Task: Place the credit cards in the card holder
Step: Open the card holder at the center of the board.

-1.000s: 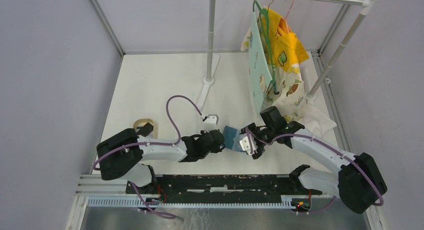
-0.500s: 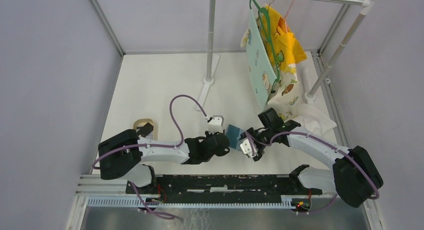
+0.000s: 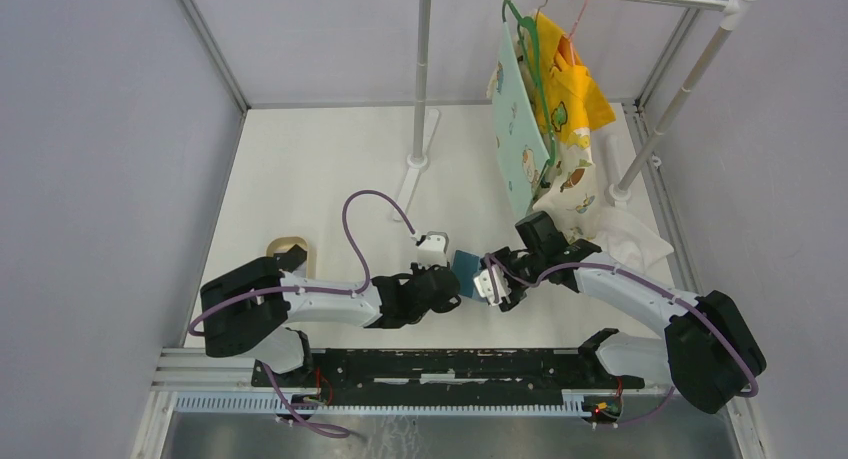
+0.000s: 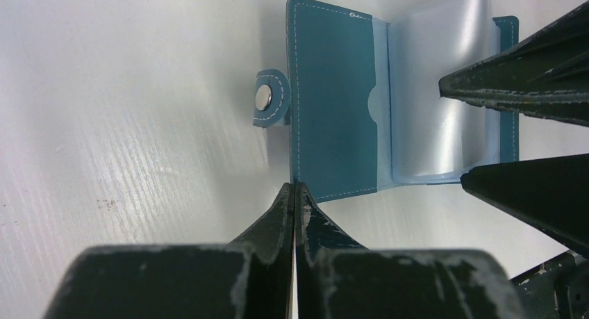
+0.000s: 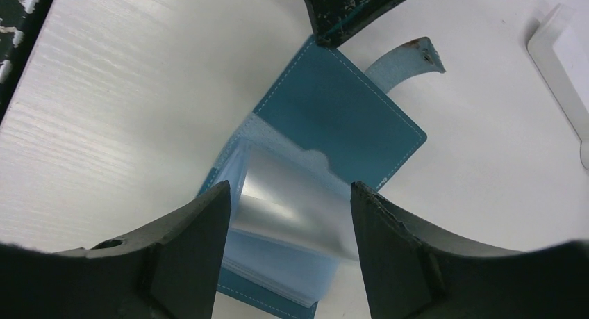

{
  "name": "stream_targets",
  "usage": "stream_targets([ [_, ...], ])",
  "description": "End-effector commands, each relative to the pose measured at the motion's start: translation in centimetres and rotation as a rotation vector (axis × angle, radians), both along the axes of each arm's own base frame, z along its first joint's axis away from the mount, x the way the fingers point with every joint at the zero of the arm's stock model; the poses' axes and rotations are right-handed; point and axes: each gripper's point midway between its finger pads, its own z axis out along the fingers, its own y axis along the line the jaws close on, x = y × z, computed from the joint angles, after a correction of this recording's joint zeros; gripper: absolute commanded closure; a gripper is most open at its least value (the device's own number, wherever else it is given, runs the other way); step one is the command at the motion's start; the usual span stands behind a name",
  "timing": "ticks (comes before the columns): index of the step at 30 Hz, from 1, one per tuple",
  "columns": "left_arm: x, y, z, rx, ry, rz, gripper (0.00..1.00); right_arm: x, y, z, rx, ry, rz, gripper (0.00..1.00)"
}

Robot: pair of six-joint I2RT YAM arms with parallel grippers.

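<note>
While left hand (image 4: 295,191) pinches the card holder (image 4: 333,110) open, right hand (image 5: 288,190) hovers released, empty, above it; next: right grips the holder as left lets go.

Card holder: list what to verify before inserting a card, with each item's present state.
1. Card holder open, snap tab undone: ok.
2. Left gripper shut on the cover's edge: ok.
3. Right gripper open, fingers astride the clear sleeves: ok.
4. Card held, ready to insert: not ok, neither gripper carries one.
5. Where the credit cards lie: cannot tell, none in view.
</note>
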Motion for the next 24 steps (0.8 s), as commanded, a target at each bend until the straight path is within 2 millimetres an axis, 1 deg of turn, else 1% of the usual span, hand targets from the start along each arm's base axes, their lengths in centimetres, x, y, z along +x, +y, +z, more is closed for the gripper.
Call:
stream_targets([
  [1,1.0,-1.2,1.6,-0.021,-0.063,0.000,0.98,1.4,0.3,1.1,0.020,-0.055,-0.035,0.31],
  [4,0.9,-1.2,1.6,-0.021,-0.063,-0.001,0.98,1.6,0.3,1.2,0.021,-0.065,-0.041,0.32],
  [8,1.0,-1.2,1.5,-0.017,-0.063,-0.002,0.98,2.5,0.4,1.7,0.045,-0.110,-0.087,0.32],
  [15,0.8,-1.4,1.1,-0.018,-0.056,-0.010,0.98,4.1,0.6,1.7,0.074,-0.125,-0.206,0.34],
  [20,0.8,-1.6,1.0,-0.019,-0.053,-0.016,0.98,4.4,1.2,1.2,0.083,-0.078,-0.265,0.37],
  [24,0.7,-1.7,0.9,-0.021,-0.052,-0.019,0.98,4.1,1.8,0.5,0.073,-0.015,-0.287,0.42],
])
